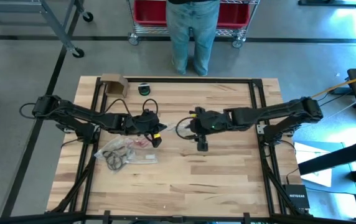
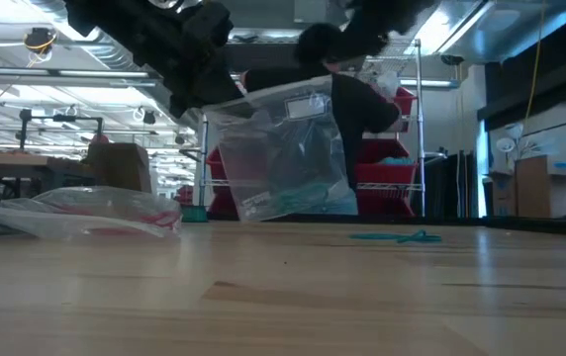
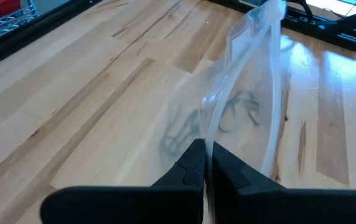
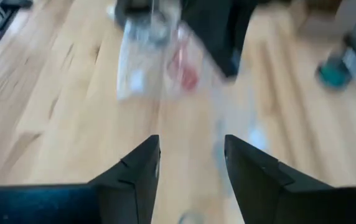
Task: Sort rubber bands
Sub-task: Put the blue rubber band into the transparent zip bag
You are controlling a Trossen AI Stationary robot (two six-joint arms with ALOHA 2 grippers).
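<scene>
Pinching the rim of a clear bag (image 3: 252, 81) with my left tool (image 3: 206, 177), I am keeping it hanging above the counter (image 1: 221, 168); the jaws are pressed fully together on the plastic. Teal rubber bands (image 3: 237, 109) are showing through the bag's wall just ahead of that tool's fingertips, lying low inside the bag. In the low view the bag (image 2: 288, 148) is dangling below the left tool, its bottom edge near the wood, with teal bands gathered at the bottom.

My right tool (image 4: 190, 168) is hovering close in front of the left one, facing it, with its fingers spread apart and nothing between them. Beyond its tips the view is blurring, so I cannot make out details there.

Beside the left tool, on the near side, two more bags (image 1: 128, 152) are lying flat on the counter, holding black rubber bands (image 1: 117, 158) and red rubber bands (image 1: 142, 143). One loose teal band (image 2: 399, 236) is lying on the wood.
</scene>
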